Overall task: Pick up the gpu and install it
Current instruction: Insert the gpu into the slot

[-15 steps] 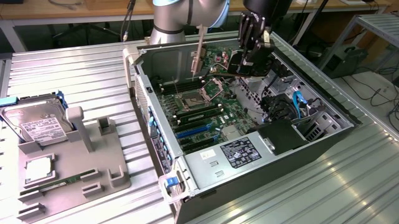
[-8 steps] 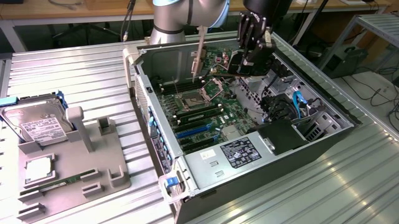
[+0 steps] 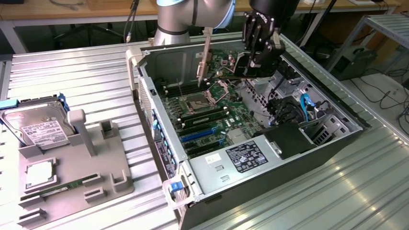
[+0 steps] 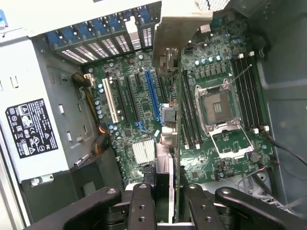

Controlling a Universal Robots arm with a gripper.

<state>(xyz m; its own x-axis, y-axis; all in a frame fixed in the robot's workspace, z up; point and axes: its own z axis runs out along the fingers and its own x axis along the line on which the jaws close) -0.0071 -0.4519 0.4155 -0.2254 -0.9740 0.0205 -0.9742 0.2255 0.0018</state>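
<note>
Exterior view: ribbed metal table (image 3: 76,72) carries 1 open PC case (image 3: 217,191) and, at the exterior view's left, a grey fixture tray (image 3: 70,177) with a hard drive (image 3: 38,127) and a RAM stick (image 3: 61,188). Wooden bench (image 3: 76,12) behind, cables (image 3: 390,96) on the floor at the exterior view's right. Gripper (image 3: 252,67) pinches the gpu (image 3: 206,60), held on edge above the motherboard (image 3: 204,115). Wrist view: gripper (image 4: 168,196) clamps the gpu (image 4: 178,38) edge-on, seen between the blue slot (image 4: 152,96) and CPU socket (image 4: 216,108).
</note>
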